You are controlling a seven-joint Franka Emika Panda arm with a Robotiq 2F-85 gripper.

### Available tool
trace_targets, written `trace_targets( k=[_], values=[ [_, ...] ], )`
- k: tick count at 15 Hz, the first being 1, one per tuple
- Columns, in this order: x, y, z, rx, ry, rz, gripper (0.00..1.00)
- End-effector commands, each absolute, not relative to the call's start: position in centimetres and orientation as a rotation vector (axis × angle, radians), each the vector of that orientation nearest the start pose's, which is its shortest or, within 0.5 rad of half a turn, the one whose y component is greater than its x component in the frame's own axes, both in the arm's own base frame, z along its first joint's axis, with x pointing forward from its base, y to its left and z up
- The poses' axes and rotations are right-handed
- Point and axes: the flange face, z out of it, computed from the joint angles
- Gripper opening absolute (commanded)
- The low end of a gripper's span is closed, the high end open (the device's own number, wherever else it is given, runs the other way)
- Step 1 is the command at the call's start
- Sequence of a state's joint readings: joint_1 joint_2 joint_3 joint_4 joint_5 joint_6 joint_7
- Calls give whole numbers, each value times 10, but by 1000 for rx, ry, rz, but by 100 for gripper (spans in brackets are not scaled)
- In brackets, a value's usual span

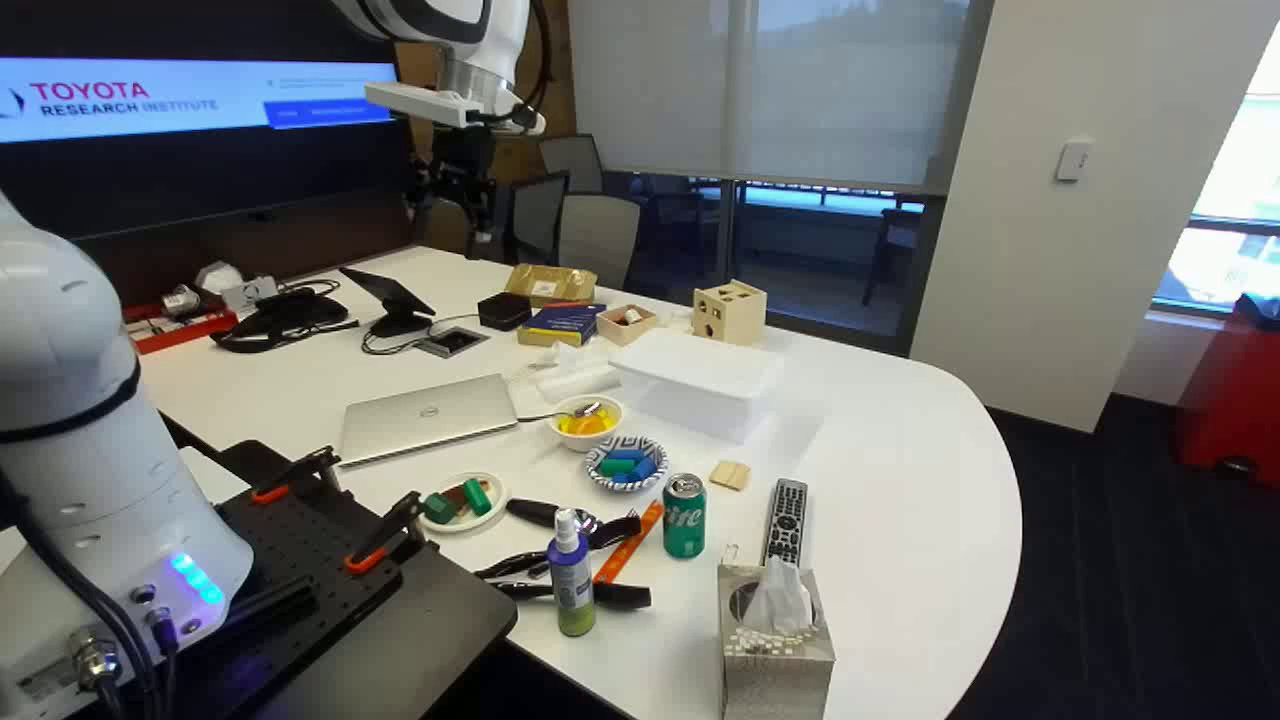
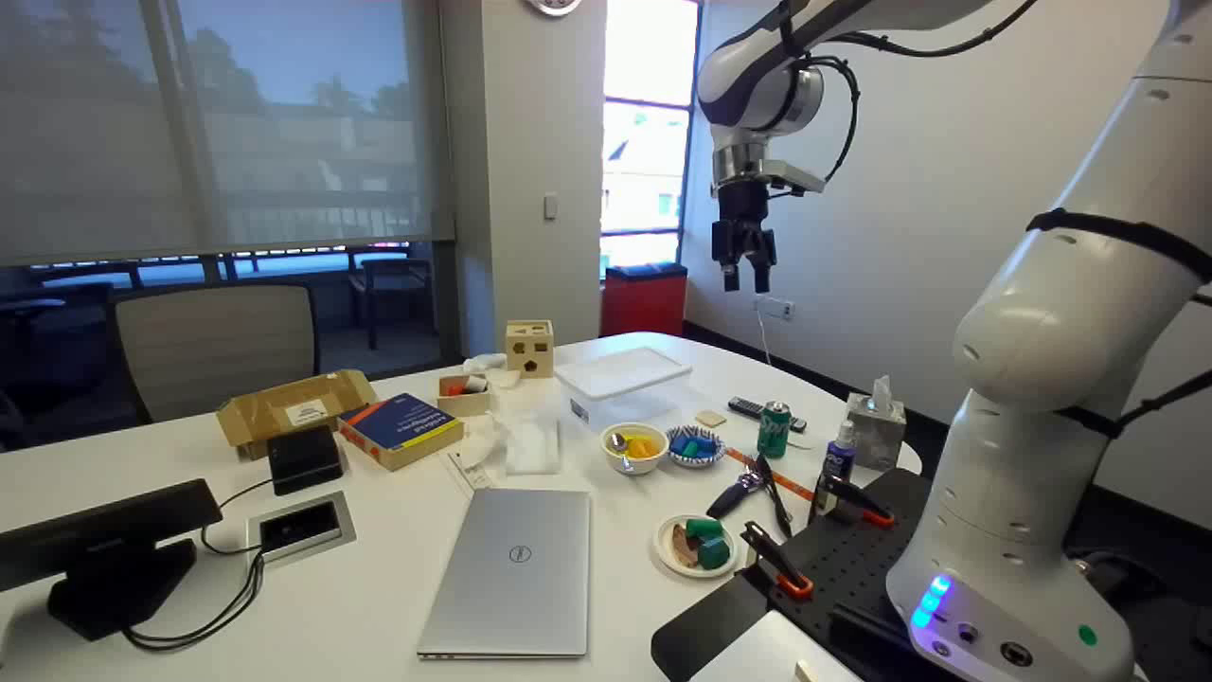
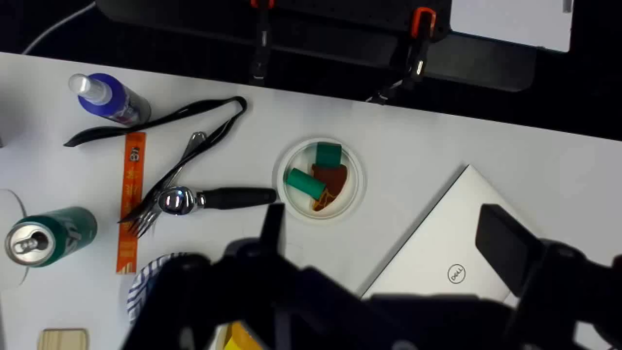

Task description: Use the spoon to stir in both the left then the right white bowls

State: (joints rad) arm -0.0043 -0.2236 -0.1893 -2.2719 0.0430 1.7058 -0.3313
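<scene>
A white bowl with yellow and orange pieces stands on the table; it also shows in an exterior view. A metal spoon rests in it, its handle over the rim toward the laptop in an exterior view. Beside it stands a white bowl with a dark blue pattern, holding blue and green pieces, also in an exterior view. My gripper hangs high above the table, open and empty. In the wrist view, its fingers are wide apart. They partly cover both bowls and hide the spoon.
A silver laptop and a small plate with green pieces lie near the bowls. Tongs, a fork, a scoop, a spray bottle and a Sprite can stand or lie nearby. A lidded plastic box is behind.
</scene>
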Motion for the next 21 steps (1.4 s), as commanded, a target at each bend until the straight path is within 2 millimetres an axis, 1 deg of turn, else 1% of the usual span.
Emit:
trace_targets(
  k=[1, 2, 3, 5, 6, 7, 8, 10, 12, 14, 16, 18, 19, 21],
  values=[
    [429, -82, 425, -2930, -200, 466, 100],
    [429, -82, 425, -2930, -200, 466, 100],
    [438, -83, 412, -2917, -169, 426, 100],
    [462, -85, 361, -2846, -85, 291, 100],
    [469, -85, 345, -2807, -24, 205, 100],
    [476, -85, 323, -2779, 33, 135, 100],
    [482, -85, 297, -2743, 90, 76, 100],
    [487, -95, 259, -2683, 203, -21, 100],
    [493, -103, 219, -2594, 309, -82, 100],
    [494, -110, 173, -2495, 412, -139, 100],
    [489, -116, 129, -2397, 509, -205, 100],
    [476, -120, 81, -2300, 599, -263, 100],
    [467, -120, 58, -2264, 633, -287, 100],
    [451, -120, 19, -2204, 688, -338, 100]
  ],
)
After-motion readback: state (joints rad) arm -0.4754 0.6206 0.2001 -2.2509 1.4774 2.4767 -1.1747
